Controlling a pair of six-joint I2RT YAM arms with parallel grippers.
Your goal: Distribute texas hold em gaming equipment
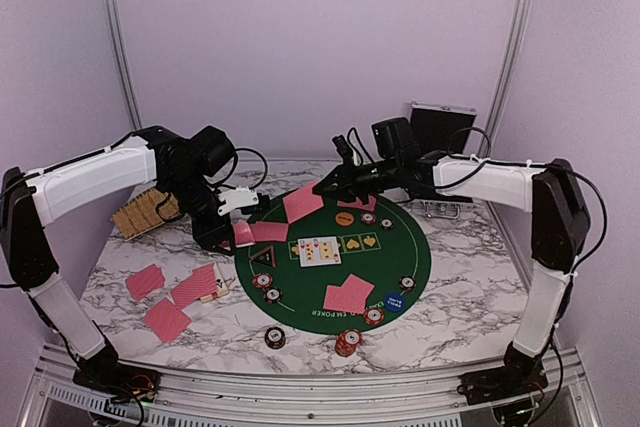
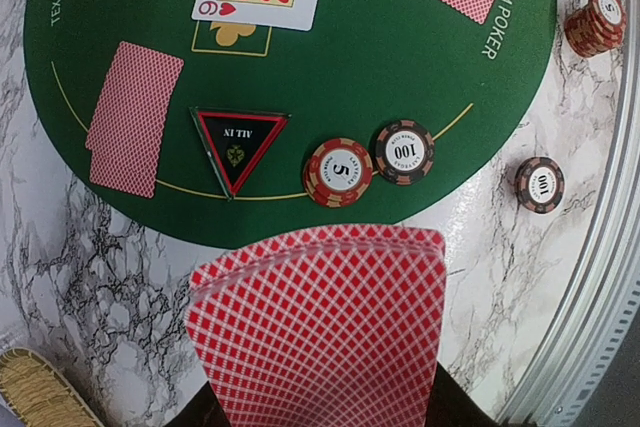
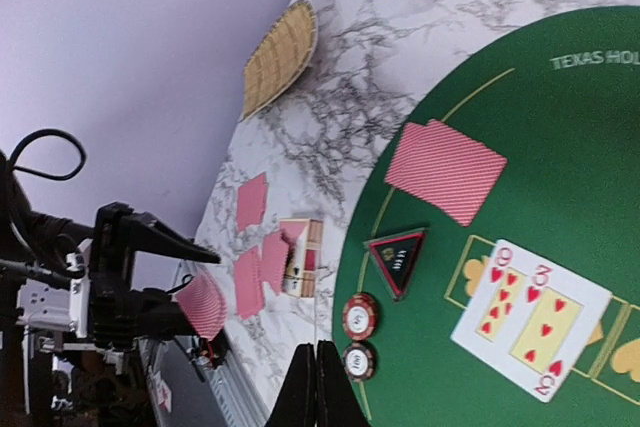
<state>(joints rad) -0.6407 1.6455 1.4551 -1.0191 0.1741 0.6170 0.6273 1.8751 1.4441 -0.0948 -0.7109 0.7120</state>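
My left gripper (image 1: 232, 235) is shut on a fanned stack of red-backed cards (image 2: 320, 327), held above the marble at the green mat's (image 1: 410, 247) left edge. My right gripper (image 1: 325, 188) hovers over the mat; its fingers (image 3: 318, 387) are pressed together on a single card (image 1: 303, 202), seen edge-on in the right wrist view. A black triangular marker (image 2: 240, 147), six chips (image 2: 337, 172) and face-up cards (image 1: 320, 250) lie on the mat. An orange disc (image 1: 345, 217) and a blue disc (image 1: 395, 301) also lie there.
Face-down cards lie on the mat (image 1: 348, 294) and on the marble at left (image 1: 166, 319), beside a card box (image 1: 218, 289). Chip stacks (image 1: 348, 343) sit near the front edge. The straw basket (image 1: 145, 212) is far left and the silver case (image 1: 440, 127) back right.
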